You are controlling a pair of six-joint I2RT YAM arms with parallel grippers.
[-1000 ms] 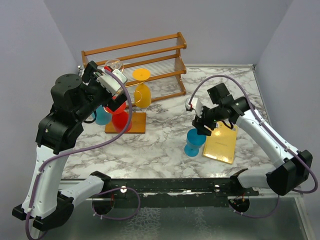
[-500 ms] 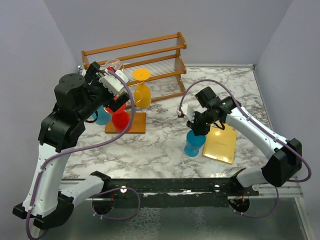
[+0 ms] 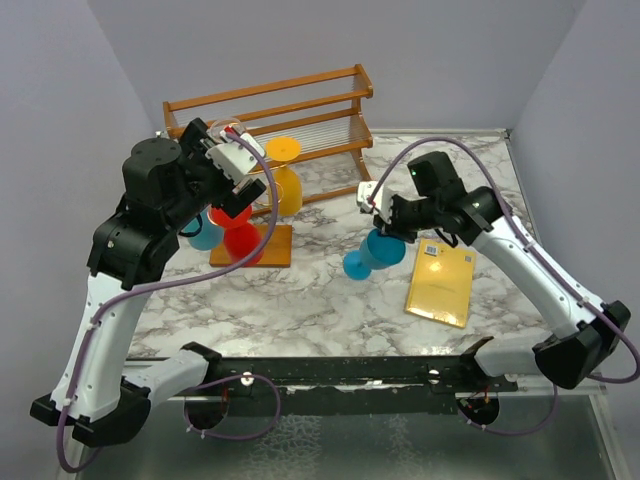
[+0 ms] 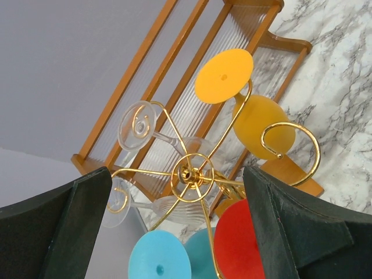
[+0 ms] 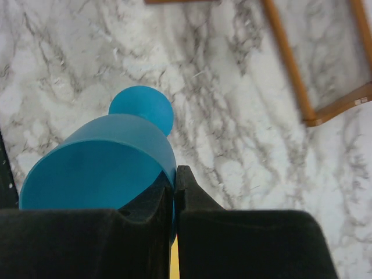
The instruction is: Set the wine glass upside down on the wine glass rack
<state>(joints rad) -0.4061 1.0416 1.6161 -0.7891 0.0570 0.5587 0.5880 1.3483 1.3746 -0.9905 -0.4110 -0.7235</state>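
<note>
My right gripper (image 3: 391,236) is shut on the rim of a blue wine glass (image 3: 370,252). It holds the glass tilted above the table with its foot pointing down and to the left. In the right wrist view the fingers (image 5: 200,200) pinch the bowl's wall of the blue wine glass (image 5: 99,165), one inside and one outside. The wine glass rack (image 4: 193,168), a gold wire stand on an orange-brown base (image 3: 272,247), carries an orange glass (image 3: 285,187), a red glass (image 3: 240,240), a blue glass (image 3: 204,233) and clear glasses (image 4: 136,125). My left gripper (image 3: 233,193) hangs open just above the rack's top.
A two-tier wooden slatted shelf (image 3: 300,110) stands at the back, right behind the rack. A yellow padded envelope (image 3: 441,285) lies flat on the marble table (image 3: 330,300) under my right arm. Grey walls close in the left, back and right sides.
My right gripper came down on the standing blue glass, shut on its rim and lifted it up and to the left, tilting it. My left arm shifted slightly right.
</note>
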